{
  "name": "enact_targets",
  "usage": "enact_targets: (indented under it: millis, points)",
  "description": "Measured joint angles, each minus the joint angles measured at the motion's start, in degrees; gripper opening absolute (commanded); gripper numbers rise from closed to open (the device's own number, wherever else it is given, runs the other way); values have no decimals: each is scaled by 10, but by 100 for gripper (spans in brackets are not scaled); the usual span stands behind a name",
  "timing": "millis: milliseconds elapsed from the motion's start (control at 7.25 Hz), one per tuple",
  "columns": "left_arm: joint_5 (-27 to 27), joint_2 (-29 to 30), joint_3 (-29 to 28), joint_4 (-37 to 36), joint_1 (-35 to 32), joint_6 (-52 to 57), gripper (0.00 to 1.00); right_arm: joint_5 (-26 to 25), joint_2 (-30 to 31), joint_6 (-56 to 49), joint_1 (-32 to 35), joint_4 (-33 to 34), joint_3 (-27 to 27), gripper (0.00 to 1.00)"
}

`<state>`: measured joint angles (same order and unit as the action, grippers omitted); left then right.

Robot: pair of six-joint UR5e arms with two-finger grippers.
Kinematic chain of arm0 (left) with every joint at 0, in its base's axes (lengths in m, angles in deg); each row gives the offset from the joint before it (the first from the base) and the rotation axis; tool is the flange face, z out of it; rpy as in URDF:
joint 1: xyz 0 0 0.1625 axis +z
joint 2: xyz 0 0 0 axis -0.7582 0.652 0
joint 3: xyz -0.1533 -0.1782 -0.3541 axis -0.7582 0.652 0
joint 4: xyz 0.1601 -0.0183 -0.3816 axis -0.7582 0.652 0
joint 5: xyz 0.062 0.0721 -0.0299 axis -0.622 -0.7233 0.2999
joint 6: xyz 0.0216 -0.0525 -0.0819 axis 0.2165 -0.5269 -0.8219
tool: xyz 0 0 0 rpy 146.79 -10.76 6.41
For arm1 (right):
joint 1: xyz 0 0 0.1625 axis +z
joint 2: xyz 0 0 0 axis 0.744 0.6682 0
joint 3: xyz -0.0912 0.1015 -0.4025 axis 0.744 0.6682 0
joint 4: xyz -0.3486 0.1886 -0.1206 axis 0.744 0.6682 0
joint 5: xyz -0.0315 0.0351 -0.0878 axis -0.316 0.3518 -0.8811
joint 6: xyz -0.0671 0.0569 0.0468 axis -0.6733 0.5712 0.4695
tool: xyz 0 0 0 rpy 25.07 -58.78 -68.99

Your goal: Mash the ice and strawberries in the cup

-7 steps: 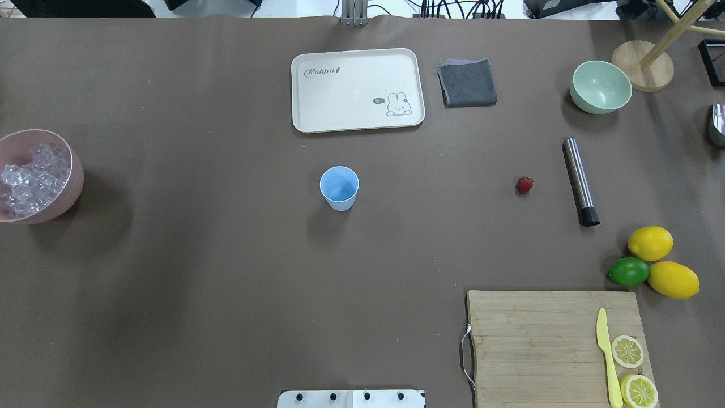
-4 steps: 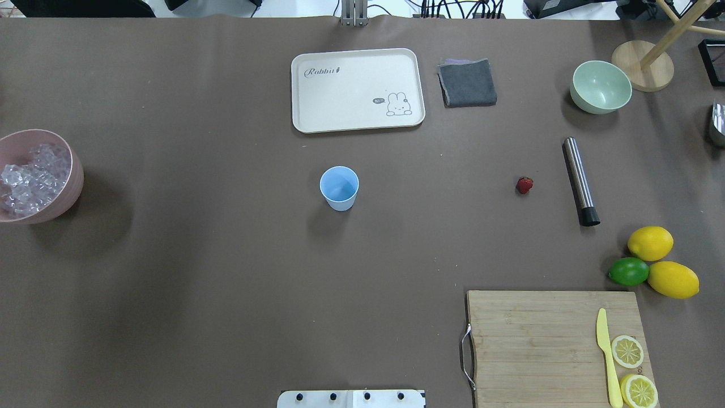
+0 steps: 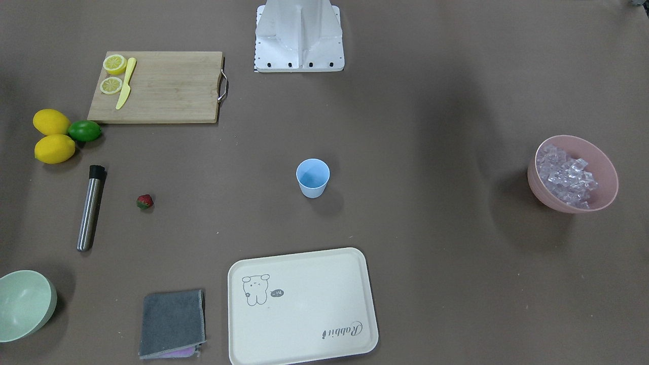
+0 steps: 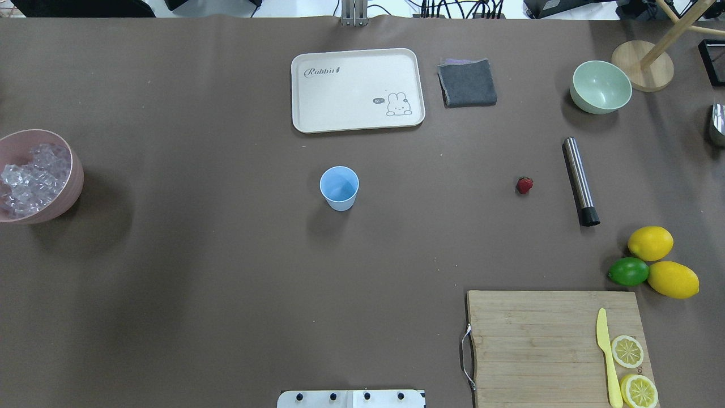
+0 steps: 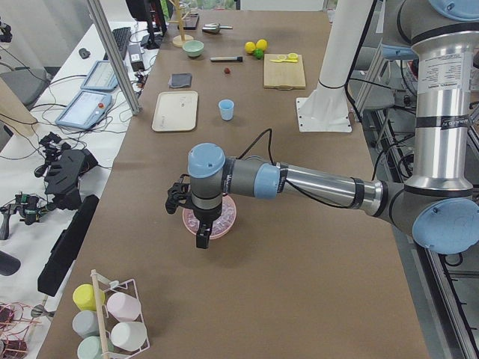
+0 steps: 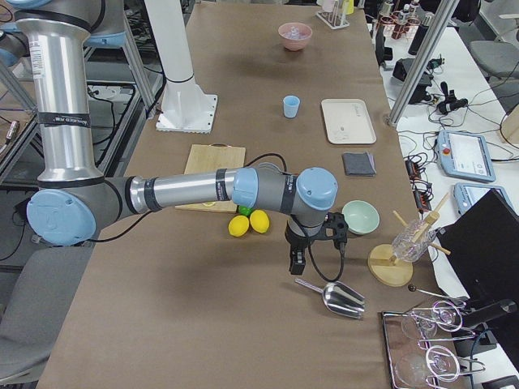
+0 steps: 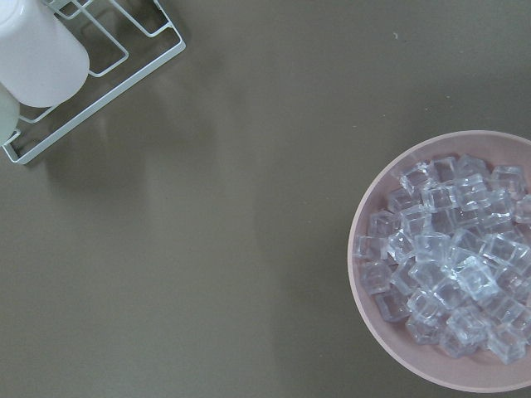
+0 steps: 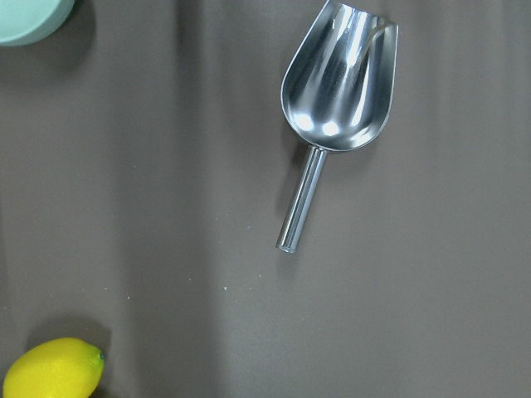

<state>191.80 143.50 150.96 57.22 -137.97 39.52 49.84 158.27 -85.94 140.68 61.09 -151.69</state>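
The light-blue cup (image 4: 339, 187) stands upright and empty mid-table, also in the front view (image 3: 313, 177). The small red strawberry (image 4: 524, 185) lies on the table to its right. The ice (image 4: 31, 178) fills a pink bowl (image 4: 76, 173) at the table's left edge; the left wrist view shows the cubes (image 7: 448, 257) from above. My left gripper (image 5: 202, 238) hangs over the table beside that bowl. My right gripper (image 6: 297, 261) hangs over the table near a metal scoop (image 8: 340, 75). I cannot tell whether either is open or shut.
A steel muddler (image 4: 580, 181) lies right of the strawberry. Two lemons (image 4: 650, 242) and a lime (image 4: 628, 271) sit by a cutting board (image 4: 532, 340) with a yellow knife. A cream tray (image 4: 357, 90), grey cloth (image 4: 467, 83) and pale green bowl (image 4: 600, 86) are at the back.
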Motion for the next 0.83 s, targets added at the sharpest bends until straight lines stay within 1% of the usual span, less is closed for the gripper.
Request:
enact_targets:
  millis: [276, 414, 690, 828]
  points:
    - [8, 0, 0, 12, -2, -16, 98, -1, -13, 0, -1, 39, -30, 100]
    - [7, 0, -3, 34, -3, -23, 98, -2, -21, 0, -4, 49, -35, 100]
    - [6, -4, -17, 83, -4, -30, 98, -2, -32, 1, -11, 55, -38, 100]
    - [7, -6, -20, 92, -5, -32, 98, -3, -34, 1, -12, 55, -38, 100]
